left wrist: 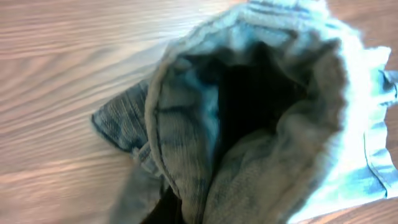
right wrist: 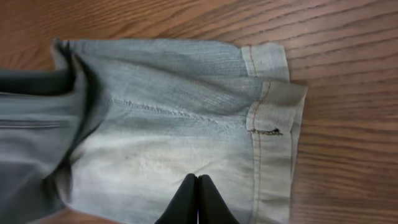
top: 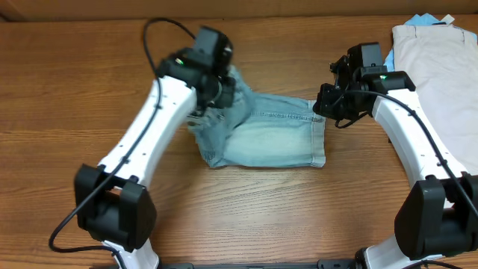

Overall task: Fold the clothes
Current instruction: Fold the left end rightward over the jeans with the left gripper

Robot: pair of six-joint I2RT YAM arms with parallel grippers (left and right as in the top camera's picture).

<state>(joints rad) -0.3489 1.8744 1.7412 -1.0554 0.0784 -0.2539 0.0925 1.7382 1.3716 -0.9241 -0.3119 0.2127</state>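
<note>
The light-blue denim shorts (top: 272,138) lie in the middle of the table, cuffed hems towards the right. My left gripper (top: 216,84) is at their left end, shut on a bunched fold of denim and holding it raised. In the left wrist view the lifted denim (left wrist: 261,124) fills the middle of the frame and hides the jaws. My right gripper (top: 323,106) hovers at the shorts' right edge. In the right wrist view its fingers (right wrist: 198,179) are pressed together over the pale denim (right wrist: 155,124), near the cuffs (right wrist: 277,118), with nothing seen between them.
A beige garment (top: 441,67) lies at the back right, with a bit of bright blue cloth (top: 427,20) behind it. The bare wooden table (top: 75,90) surrounds the shorts.
</note>
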